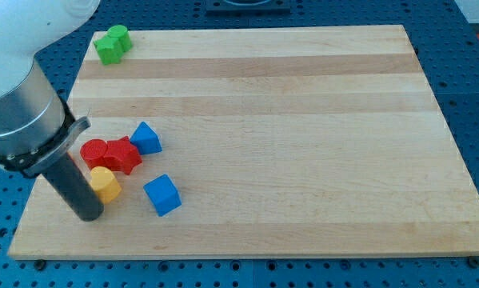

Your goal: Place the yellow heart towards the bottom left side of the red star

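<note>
Yellow heart [105, 184], one, orientation unclear, is lying just below the one red star [124, 154], touching my tip [89, 214], which is pinching nothing.

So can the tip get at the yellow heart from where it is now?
Probably yes. My tip sits right at the yellow heart's lower left edge, nothing between them. The red star lies just above the heart, so pushing from this side drives it toward the star.
</note>
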